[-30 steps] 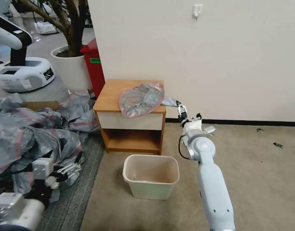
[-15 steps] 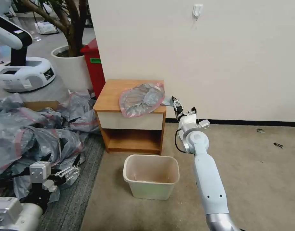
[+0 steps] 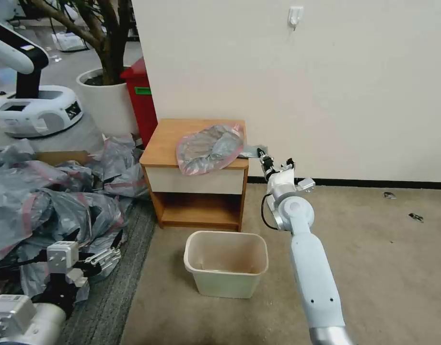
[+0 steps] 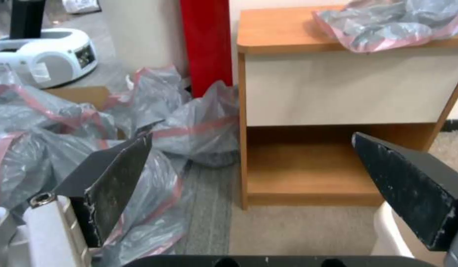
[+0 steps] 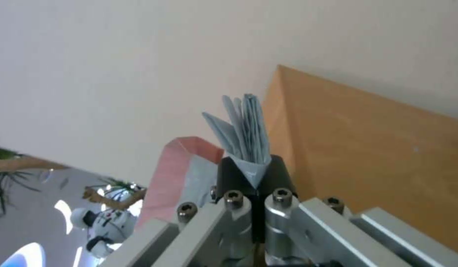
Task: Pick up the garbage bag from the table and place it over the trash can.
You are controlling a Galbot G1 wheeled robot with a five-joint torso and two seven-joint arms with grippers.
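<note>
The pick-up step is under way: the right pincer (image 3: pixel 264 159) is sitting just off the right edge of the small wooden nightstand's light-brown tabletop (image 3: pixel 168 141), its black fingers (image 5: pixel 231 174) pinched tight on a gathered corner of the thin translucent grey garbage bag with a pink-red rim band (image 3: pixel 208 148). Most of the bag is lying crumpled on the tabletop, overhanging the white drawer front. The next move probably calls for lifting the bag clear and opening its mouth above the small cream-white rectangular plastic trash can (image 3: pixel 225 285), which is standing on the beige carpet in front of the nightstand. The left pincer (image 3: pixel 104 256) is hanging low, jaws wide and holding nothing, beside a heap of grey bags (image 3: pixel 48 201).
</note>
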